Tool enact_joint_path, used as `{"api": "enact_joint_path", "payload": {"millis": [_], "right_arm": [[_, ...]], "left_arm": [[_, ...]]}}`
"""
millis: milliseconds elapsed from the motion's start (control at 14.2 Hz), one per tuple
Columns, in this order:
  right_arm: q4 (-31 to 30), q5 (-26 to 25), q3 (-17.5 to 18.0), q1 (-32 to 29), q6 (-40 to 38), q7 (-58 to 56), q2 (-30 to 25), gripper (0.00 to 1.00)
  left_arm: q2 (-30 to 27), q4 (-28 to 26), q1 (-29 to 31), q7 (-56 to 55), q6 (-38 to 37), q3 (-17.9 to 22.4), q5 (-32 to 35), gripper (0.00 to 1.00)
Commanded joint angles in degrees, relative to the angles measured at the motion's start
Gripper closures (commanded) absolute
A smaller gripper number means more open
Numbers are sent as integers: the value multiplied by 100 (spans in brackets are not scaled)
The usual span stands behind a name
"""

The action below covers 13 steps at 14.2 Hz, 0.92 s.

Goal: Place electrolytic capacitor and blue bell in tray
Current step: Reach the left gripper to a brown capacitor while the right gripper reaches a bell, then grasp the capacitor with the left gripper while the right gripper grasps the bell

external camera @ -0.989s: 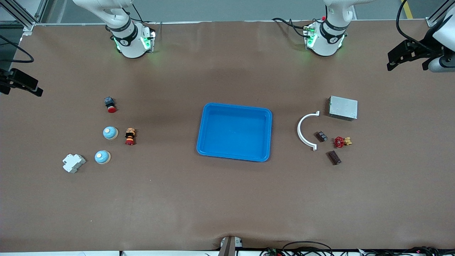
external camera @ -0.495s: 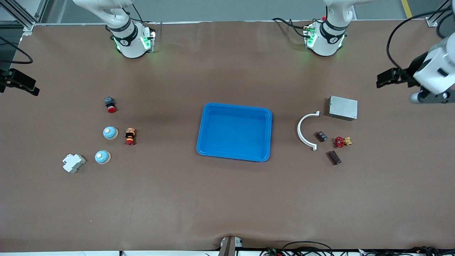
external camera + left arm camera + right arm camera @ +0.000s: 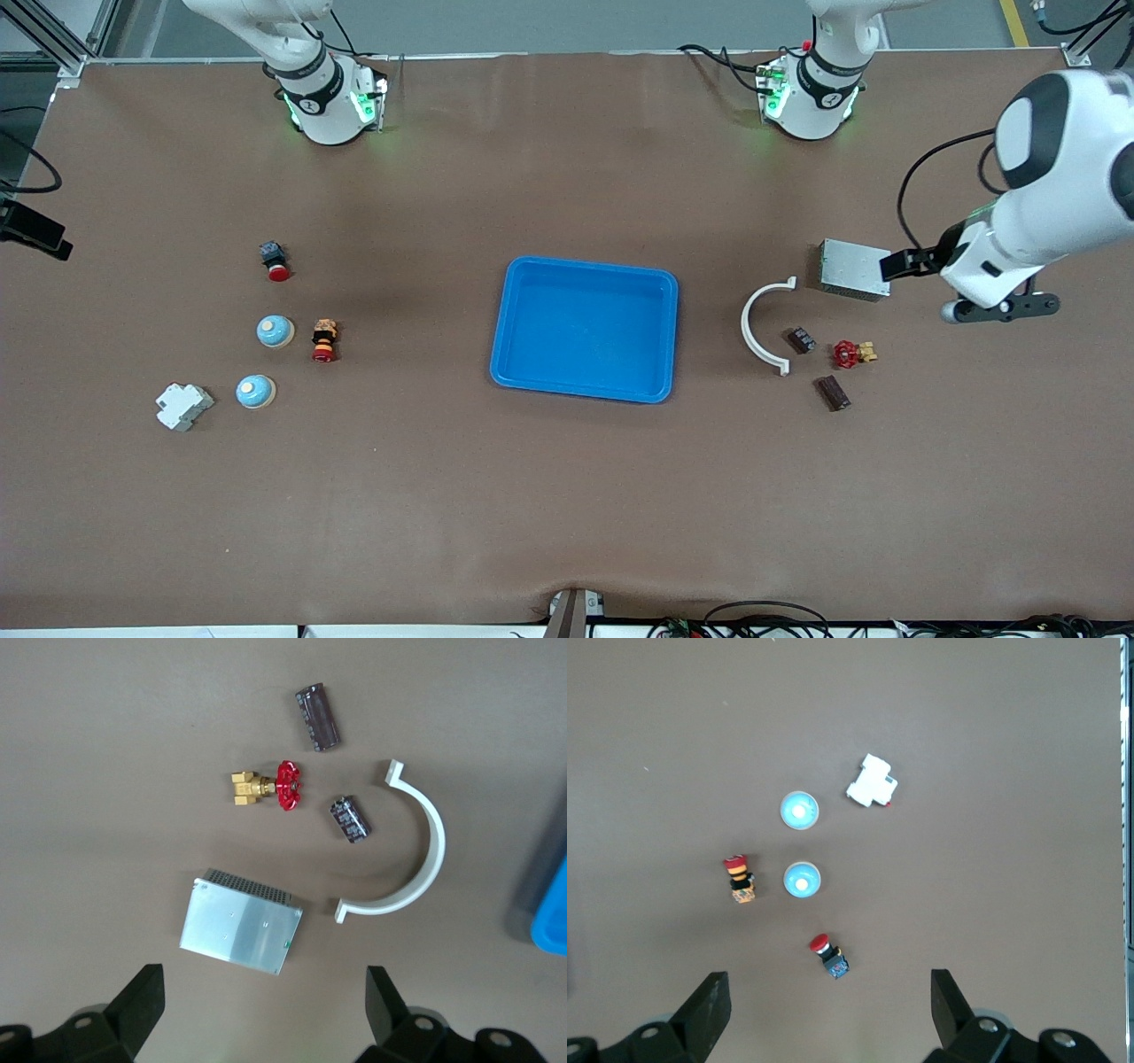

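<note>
The left arm swings in from the tabletop's edge and now hangs over the tabletop at its own end, beside the grey metal box point(image 3: 855, 269), where a second ago only its dark tip showed; the left gripper point(image 3: 263, 997) points down with jaws spread wide and nothing between them, the box right under its camera; the right arm pulls farther out of the front view, just a dark piece left at the edge, and the right gripper point(image 3: 830, 1001) hangs high over its end of the tabletop, jaws wide apart and empty; nothing on the tabletop has shifted; the blue tray point(image 3: 508, 315) sits mid-tabletop with nothing in it; two dark capacitors point(image 3: 803, 339) point(image 3: 832, 392) lie near the left arm's end, between a white curved clip point(image 3: 753, 328) and a red-handled brass valve point(image 3: 851, 354); two blue bells point(image 3: 275, 331) point(image 3: 256, 392) stand at the right arm's end, beside two red push buttons point(image 3: 324, 341) point(image 3: 275, 260) and a white breaker point(image 3: 183, 406)
</note>
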Motion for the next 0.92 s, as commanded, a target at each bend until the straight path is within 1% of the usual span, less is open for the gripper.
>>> {"api": "enact_joint_path", "payload": {"millis": [0,141,283,353,636,707,777,848], "right_arm": [[-753,-16,91,-29,662,21,-104,0],[-1386,37,82,-73,1382,74,-104,0],[-2194,475,65,-221,2234,171,-130,0],[-2537,564,74,-284,2638,179,-121,0],[-3908,582,82,-240,4483,197,-104,0],[-4199,573,82,-240,4949,214,-104,0],[-4349,582,82,-240,5302,223,-34,0],[-4394,582,82,-240,5523,223,149,0]], "left_arm": [[-91,-855,3,-345,969,-23,-68,0],[136,-1111,-41,-985,1392,-58,-68,0],[330,-1383,-41,-1609,2015,-277,-24,0],[462,-1463,-41,-1838,2271,-304,-15,0],[1059,-1508,-154,-2866,2992,-313,-15,15],[1182,-1508,-164,-3078,3159,-313,-15,15],[1323,-1508,-155,-3202,3335,-313,-15,15],[1437,-1508,-155,-3307,3519,-313,-15,16]]}}
